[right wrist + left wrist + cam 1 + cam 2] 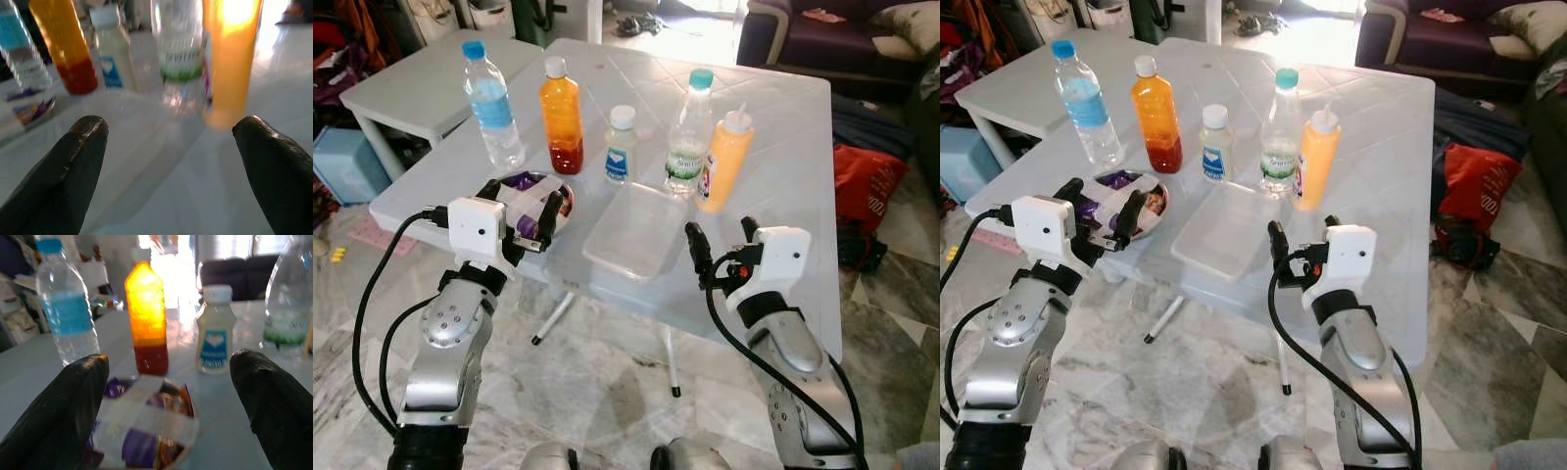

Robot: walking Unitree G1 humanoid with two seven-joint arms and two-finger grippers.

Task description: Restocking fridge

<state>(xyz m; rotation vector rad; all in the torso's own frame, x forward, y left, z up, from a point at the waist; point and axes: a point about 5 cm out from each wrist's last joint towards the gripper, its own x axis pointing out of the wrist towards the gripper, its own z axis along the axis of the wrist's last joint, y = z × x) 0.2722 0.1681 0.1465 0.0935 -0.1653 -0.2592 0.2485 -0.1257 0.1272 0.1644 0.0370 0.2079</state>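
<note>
1. The left end effector (519, 211) is hovering at the near left edge of the bench (783, 127), its two black fingers spread apart and empty, straddling a small round foil-topped tub (536, 201) that is lying directly ahead between them, just beyond the fingertips.
2. The right end effector (720, 245) is sitting released too, fingers wide, pointing across the near edge toward a clear shallow tray (636, 230); the yellow squeeze bottle (724, 162) is standing just past the tray's far right corner.
3. The tub is squat with no long axis to speak of, so the left arm, much the nearer, looks best placed to close on it straight ahead.
4. Behind it, upright in a row, are standing a blue-capped water bottle (492, 103), an orange juice bottle (562, 116), a small white bottle (621, 145) and a green-capped clear bottle (689, 132).
5. The bench is pale, glossy plastic on a marble floor (607, 392); a dark sofa (822, 34) is sitting behind.
</note>
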